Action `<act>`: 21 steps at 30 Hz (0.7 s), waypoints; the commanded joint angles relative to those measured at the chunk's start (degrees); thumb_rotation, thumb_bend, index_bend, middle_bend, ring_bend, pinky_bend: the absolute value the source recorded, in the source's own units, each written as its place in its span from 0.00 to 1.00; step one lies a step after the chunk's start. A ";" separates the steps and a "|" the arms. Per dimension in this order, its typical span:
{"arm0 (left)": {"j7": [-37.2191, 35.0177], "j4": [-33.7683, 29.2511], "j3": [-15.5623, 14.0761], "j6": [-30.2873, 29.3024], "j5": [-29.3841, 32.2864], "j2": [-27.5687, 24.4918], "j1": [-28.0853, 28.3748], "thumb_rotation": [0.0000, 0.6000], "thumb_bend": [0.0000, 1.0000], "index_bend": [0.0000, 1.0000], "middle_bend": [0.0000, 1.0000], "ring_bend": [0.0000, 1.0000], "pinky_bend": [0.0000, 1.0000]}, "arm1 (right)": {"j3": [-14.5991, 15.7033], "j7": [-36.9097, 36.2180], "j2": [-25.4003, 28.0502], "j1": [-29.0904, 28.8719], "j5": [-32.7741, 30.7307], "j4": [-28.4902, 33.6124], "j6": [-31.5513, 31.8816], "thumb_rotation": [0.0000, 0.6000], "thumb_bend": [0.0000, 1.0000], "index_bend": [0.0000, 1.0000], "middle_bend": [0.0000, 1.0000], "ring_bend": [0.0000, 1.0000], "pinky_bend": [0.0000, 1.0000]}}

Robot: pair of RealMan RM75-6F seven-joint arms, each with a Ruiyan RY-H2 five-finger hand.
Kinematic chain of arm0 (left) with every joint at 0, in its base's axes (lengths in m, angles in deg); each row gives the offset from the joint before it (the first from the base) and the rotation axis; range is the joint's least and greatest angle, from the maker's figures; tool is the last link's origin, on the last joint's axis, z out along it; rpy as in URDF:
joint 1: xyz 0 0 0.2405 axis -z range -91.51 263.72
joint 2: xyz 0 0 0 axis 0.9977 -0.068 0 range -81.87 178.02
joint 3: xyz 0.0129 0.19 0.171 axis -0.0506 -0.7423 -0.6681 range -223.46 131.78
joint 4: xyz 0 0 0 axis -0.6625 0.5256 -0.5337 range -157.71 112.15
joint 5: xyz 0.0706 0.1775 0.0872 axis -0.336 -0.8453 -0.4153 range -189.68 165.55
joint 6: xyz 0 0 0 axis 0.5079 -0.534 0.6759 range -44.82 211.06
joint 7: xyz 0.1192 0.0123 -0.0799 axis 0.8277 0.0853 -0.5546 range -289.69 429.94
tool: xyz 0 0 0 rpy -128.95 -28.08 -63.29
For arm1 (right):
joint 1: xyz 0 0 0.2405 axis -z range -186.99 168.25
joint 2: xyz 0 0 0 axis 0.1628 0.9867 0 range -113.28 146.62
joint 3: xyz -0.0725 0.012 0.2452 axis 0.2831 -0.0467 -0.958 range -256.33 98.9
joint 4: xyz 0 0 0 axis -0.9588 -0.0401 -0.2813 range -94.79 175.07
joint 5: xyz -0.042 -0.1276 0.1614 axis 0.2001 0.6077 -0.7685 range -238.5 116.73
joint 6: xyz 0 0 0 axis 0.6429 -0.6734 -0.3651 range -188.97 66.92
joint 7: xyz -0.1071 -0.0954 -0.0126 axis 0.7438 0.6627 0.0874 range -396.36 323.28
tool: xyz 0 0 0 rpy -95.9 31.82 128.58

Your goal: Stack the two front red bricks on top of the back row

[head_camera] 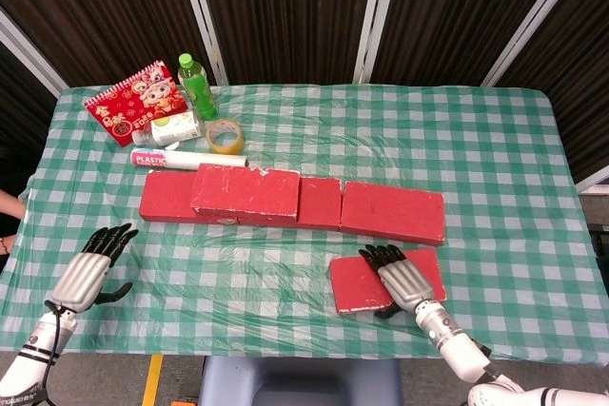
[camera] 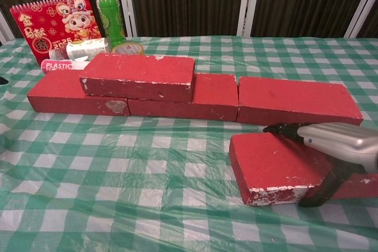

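Observation:
The back row holds three red bricks: left (head_camera: 164, 196), middle (head_camera: 320, 203) and right (head_camera: 393, 212). A further red brick (head_camera: 245, 193) (camera: 139, 76) lies stacked on the row's left part. One front red brick (head_camera: 357, 284) (camera: 266, 163) lies flat on the cloth before the right back brick (camera: 298, 101). My right hand (head_camera: 404, 280) (camera: 333, 141) lies across this front brick, with its fingers over the far edge and its thumb against the near face. My left hand (head_camera: 90, 273) hovers with its fingers apart and nothing in it near the table's front left.
At the back left stand a red calendar (head_camera: 131, 102) and a green bottle (head_camera: 197, 86). A lying white bottle (head_camera: 171, 126), a tape roll (head_camera: 225, 136) and a white tube (head_camera: 186, 157) sit there too, just behind the row. The green checked cloth (head_camera: 285, 273) covers the table.

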 commanded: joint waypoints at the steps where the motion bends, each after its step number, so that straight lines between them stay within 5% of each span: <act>1: 0.10 -0.07 0.27 0.22 -0.09 -0.10 -0.16 1.00 0.29 0.00 0.00 0.00 0.02 | 0.15 0.14 -0.30 -0.47 -0.75 0.17 0.68 1.00 0.12 0.02 0.01 0.00 0.09; 5: 0.40 -0.20 0.67 0.58 -0.27 -0.10 -0.43 1.00 0.29 0.00 0.00 0.00 0.02 | 0.48 -0.85 -0.17 -0.15 0.09 0.88 2.77 1.00 0.12 0.34 0.25 0.17 0.40; 9: 0.81 -0.34 1.10 1.12 -0.14 -0.09 -0.60 1.00 0.30 0.00 0.00 0.00 0.02 | 0.92 -1.61 -0.19 0.38 2.14 1.26 5.28 1.00 0.12 0.54 0.39 0.34 0.48; 16: 1.56 -0.72 1.61 1.39 -0.38 -0.22 -1.03 1.00 0.29 0.00 0.00 0.00 0.02 | 0.98 -4.14 2.19 0.83 5.17 3.83 7.86 1.00 0.12 0.59 0.43 0.37 0.48; 21: 2.46 -1.15 1.95 1.05 -0.72 -0.30 -1.46 1.00 0.29 0.00 0.00 0.00 0.02 | -1.73 -5.52 5.86 0.15 5.56 7.41 9.80 1.00 0.12 0.59 0.43 0.37 0.48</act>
